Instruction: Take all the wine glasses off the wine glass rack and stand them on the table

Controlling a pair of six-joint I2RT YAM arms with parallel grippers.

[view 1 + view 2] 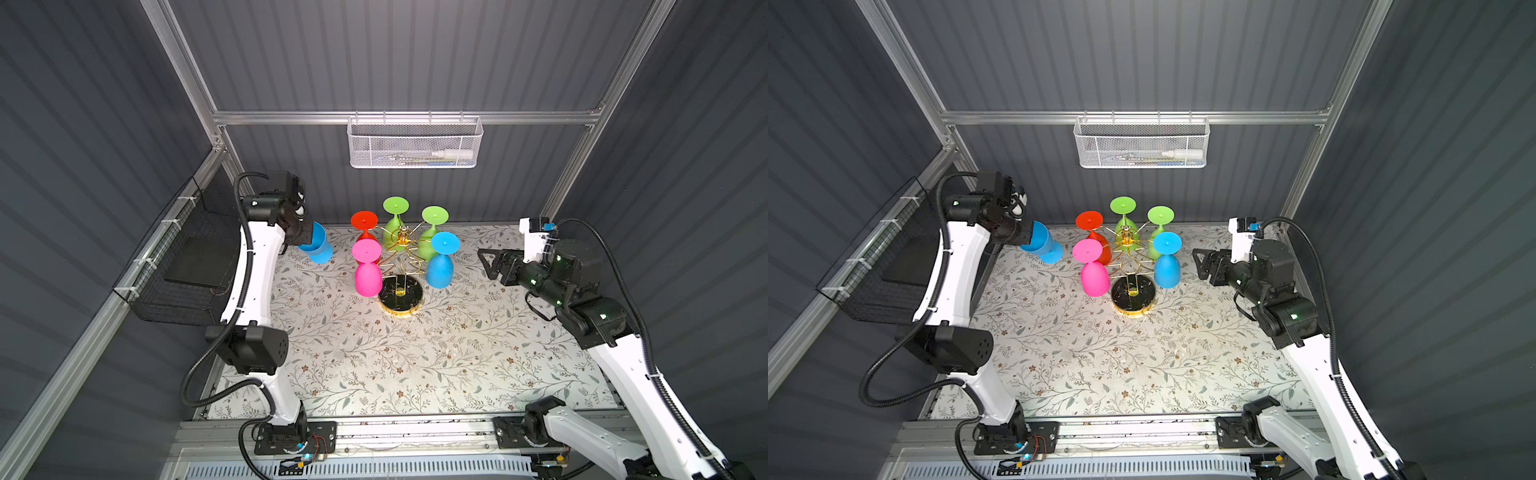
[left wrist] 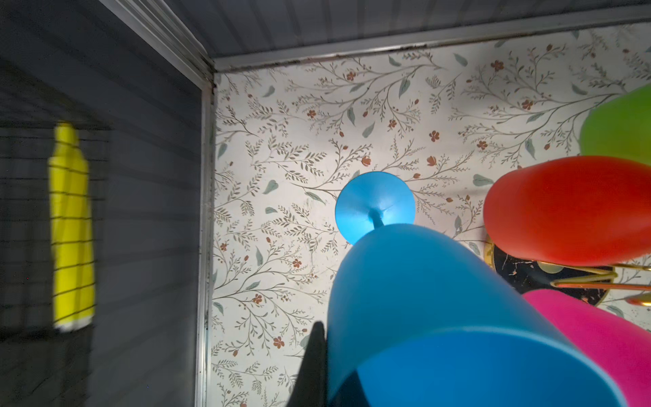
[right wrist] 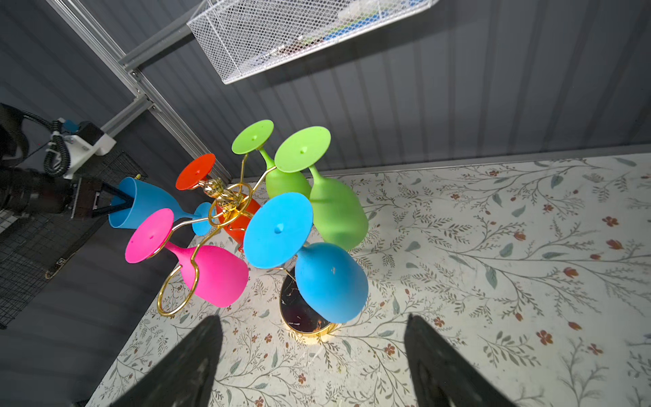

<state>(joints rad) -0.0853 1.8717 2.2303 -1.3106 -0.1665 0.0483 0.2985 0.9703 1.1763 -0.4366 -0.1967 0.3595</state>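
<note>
Though half-hidden, L pincer on glass

Gold wine glass rack, black marbled base. On it: pink glass, red glass, blue glass, green glasses. Second blue glass left of the rack, white floral bench.

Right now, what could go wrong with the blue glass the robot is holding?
The left tool pinches only the rim of the tilted blue glass, so it might slip and fall. Its foot is near the pink glass and red glass on the rack; a swing could knock them. The open right tool is close to the hanging blue glass and might bump it.
</note>
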